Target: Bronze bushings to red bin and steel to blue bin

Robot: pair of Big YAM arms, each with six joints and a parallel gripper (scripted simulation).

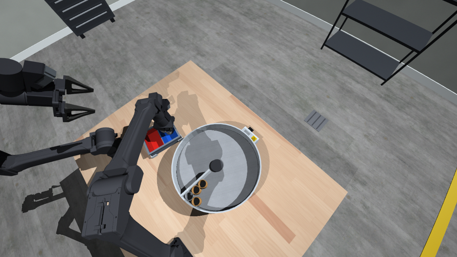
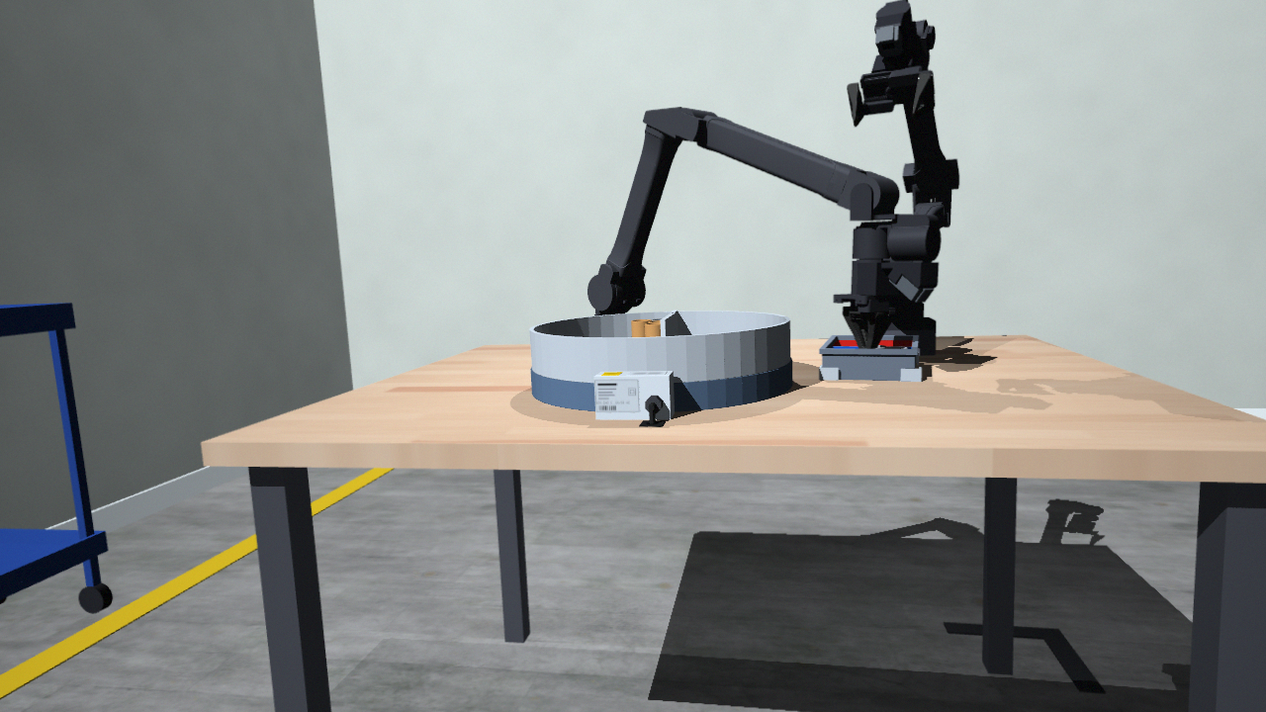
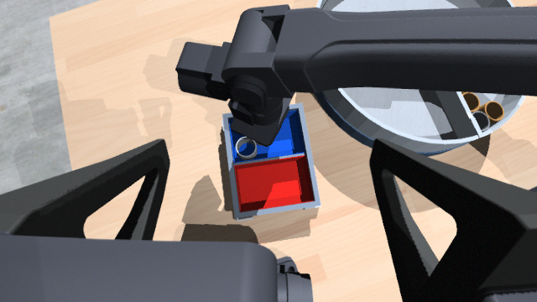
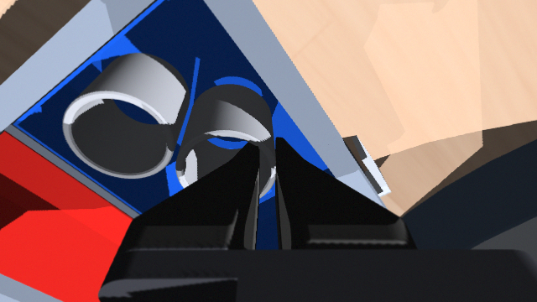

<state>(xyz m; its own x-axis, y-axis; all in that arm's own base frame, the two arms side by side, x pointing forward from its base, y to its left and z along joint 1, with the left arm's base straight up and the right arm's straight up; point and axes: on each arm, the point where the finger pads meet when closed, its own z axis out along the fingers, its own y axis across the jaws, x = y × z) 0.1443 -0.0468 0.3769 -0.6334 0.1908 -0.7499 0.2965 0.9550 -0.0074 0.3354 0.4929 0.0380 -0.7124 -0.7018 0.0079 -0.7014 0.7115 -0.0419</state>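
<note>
My right gripper [image 4: 267,150] [image 2: 867,343] is shut on the wall of a steel bushing [image 4: 222,111], low inside the blue bin [image 1: 172,137] [image 3: 286,144] [image 4: 291,138]. Another steel bushing [image 4: 155,80] sits beside it in the same bin. The red bin [image 1: 154,140] [image 3: 256,180] [image 4: 84,252] shows no bushing. On the turntable [image 1: 236,159] [image 2: 575,354], three bronze bushings [image 1: 206,185] [image 2: 637,328] and a steel bushing [image 1: 193,196] stand together by the straight bar. My left gripper [image 1: 94,100] [image 2: 887,117] is open and empty, high above the bins.
The turntable's straight bar [image 1: 196,182] runs from the dark hub [image 1: 216,165] to the rim. A white control box [image 1: 250,134] [image 2: 633,396] is on its outer side. The right arm [image 3: 377,50] passes over the turntable in the left wrist view.
</note>
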